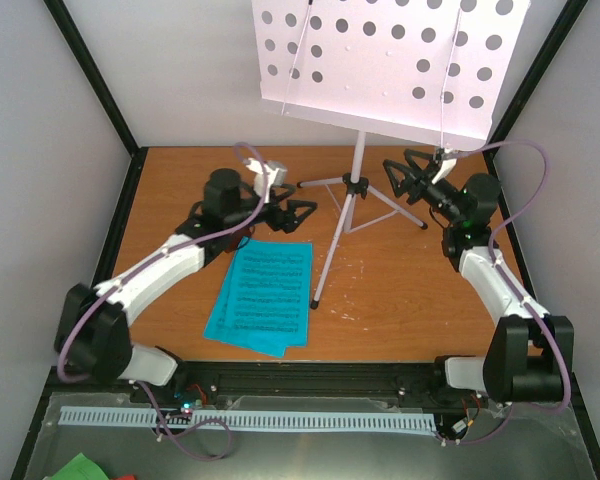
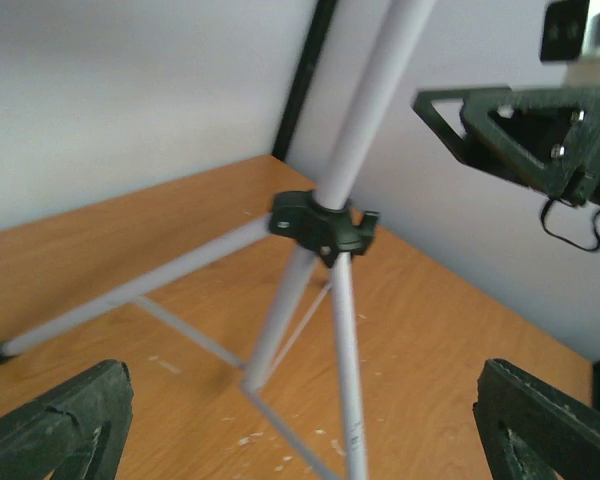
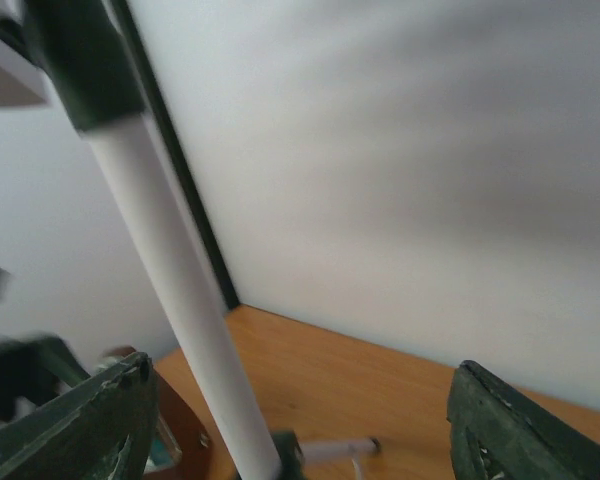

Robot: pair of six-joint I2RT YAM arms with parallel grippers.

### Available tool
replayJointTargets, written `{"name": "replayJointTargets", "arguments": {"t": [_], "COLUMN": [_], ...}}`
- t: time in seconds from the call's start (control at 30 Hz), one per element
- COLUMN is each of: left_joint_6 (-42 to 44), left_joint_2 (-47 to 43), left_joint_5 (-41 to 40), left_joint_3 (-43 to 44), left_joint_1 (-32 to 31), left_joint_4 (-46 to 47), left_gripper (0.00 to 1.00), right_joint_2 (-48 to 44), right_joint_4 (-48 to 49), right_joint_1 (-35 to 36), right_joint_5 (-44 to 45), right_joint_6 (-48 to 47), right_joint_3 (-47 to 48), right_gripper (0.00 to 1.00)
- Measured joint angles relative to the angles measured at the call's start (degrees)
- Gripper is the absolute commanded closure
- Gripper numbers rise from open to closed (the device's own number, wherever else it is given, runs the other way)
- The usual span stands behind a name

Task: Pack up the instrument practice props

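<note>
— Where is the music stand (image 1: 390,60)?

— It is upright at the back middle of the bench (image 1: 420,300). Its three pale silver legs are spread on the wood, and the perforated desk sits high on top, tilted.

— And the sheet-music pages (image 1: 263,295)?

— The cyan pages lie flat on the bench, in front of the stand and to its left. The foot of one leg ends just beside their right edge. Neither claw touches them.

— What about the left claw (image 1: 292,205)?

— It is wide and holds nothing. It hangs well above the bench just left of the stand, pointing at the black hub (image 2: 320,225) where the legs meet. In its wrist view the hub and legs sit ahead of the jaws, apart from them.

— And the right claw (image 1: 408,172)?

— It is also wide, and it is on the stand's right side. In its wrist view the stand's tube (image 3: 180,300) runs up between the fingers (image 3: 90,420), close to one of them. That view is blurred, so I can't tell whether the tube touches it. Nothing is clamped.
</note>
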Motion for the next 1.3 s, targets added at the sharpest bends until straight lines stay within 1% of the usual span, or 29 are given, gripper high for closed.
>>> {"name": "replayJointTargets", "arguments": {"t": [0.17,0.23,0.37,0.47,0.63,0.93,1.1,1.23,1.3], "left_joint_6": [-1.6,-1.9,-2.2,-2.3,-2.1,-1.0,-0.7,-0.3,-0.2], "left_joint_2": [11.5,14.8,18.8,20.7,23.4,27.8,28.1,28.1,28.1], "left_joint_5": [2.4,3.5,5.4,6.7,8.8,10.9,12.3,12.9,12.9], "left_joint_3": [6.0,7.7,9.8,10.9,12.5,16.6,17.2,17.6,17.6], "left_joint_1": [-3.9,-4.9,-5.4,-5.3,-5.4,-5.4,-5.4,-5.4,-5.4], "left_joint_4": [0.0,-0.2,-0.7,-1.2,-1.7,-3.2,-3.6,-3.7,-3.8], "left_gripper": [0.11,0.12,0.16,0.21,0.39,0.62,0.77,0.93,1.00], "right_joint_2": [7.0,9.1,13.2,15.3,18.5,21.1,21.1,21.2,21.2], "right_joint_4": [6.8,7.6,7.6,7.4,5.7,2.5,-2.2,-4.6,-5.2], "right_joint_1": [0.6,1.2,2.9,3.8,4.6,5.1,5.5,5.5,5.5], "right_joint_5": [-7.9,-10.0,-13.9,-16.4,-20.5,-25.1,-26.4,-26.7,-26.7], "right_joint_6": [6.3,7.5,8.5,8.7,9.1,9.1,6.3,2.0,1.4], "right_joint_3": [9.1,12.1,18.3,21.6,26.6,33.1,35.5,36.5,36.6], "right_gripper": [0.23,0.24,0.27,0.34,0.45,0.59,0.74,0.90,0.96]}}
